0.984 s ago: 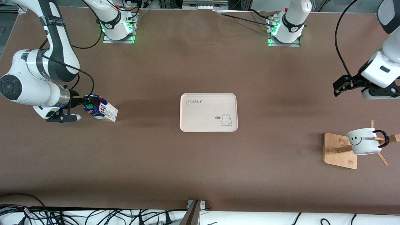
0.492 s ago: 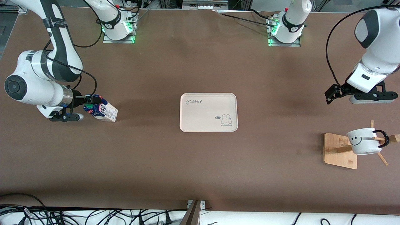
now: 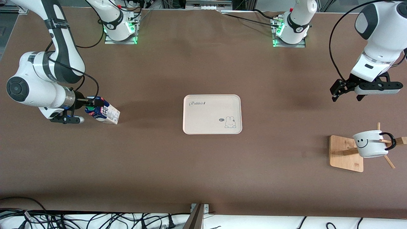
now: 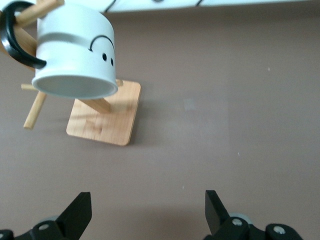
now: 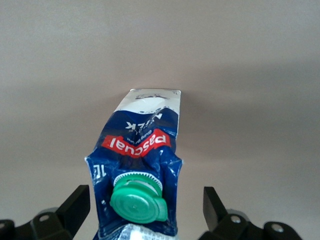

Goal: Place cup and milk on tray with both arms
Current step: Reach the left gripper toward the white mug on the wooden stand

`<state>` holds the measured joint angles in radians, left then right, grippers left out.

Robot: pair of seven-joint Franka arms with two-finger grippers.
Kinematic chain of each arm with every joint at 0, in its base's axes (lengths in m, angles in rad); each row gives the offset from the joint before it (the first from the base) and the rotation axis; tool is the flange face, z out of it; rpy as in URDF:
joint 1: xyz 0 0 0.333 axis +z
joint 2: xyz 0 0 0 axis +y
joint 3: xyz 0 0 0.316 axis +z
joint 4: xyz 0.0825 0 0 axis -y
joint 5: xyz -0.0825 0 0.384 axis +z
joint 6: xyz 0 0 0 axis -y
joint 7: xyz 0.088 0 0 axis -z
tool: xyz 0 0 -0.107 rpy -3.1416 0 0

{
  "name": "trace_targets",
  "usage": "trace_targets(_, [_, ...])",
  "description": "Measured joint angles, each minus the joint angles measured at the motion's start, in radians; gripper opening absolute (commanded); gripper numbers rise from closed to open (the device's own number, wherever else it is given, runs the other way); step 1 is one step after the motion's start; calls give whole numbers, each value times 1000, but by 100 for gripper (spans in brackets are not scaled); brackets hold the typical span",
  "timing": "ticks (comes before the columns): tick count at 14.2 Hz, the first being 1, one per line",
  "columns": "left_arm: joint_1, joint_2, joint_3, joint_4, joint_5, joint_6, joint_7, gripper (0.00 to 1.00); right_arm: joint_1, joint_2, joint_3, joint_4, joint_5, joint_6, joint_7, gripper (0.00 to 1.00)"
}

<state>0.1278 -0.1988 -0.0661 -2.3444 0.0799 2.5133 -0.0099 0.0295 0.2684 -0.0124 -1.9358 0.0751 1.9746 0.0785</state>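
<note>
The milk, a dark blue and white carton with a green cap, rests on the table toward the right arm's end. My right gripper is open, one finger on each side of the carton's capped top, with a gap on both sides. The cream tray lies at the table's middle with nothing on it. The white smiley cup hangs by its black handle on a wooden stand. My left gripper hangs open over bare table, with the cup some way ahead of its fingertips.
The wooden stand has a square base and slanted pegs, one through the cup's handle. Both arm bases stand along the table edge farthest from the front camera. Cables hang along the edge nearest that camera.
The left arm has swung and turned its wrist, and its gripper now sits slightly closer to the table's middle. The right arm shifted a little toward the milk. Neither gripper's opening changed.
</note>
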Motion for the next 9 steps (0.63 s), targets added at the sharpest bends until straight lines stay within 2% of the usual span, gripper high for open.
trace_targets(4, [39, -17, 1, -145, 0, 264, 7, 100, 0, 0, 5, -4, 0, 0, 16, 100])
trace_targets(9, [58, -5, 1, -235, 0, 536, 20, 100, 0, 8, 5, -9, 0, 0, 17, 100])
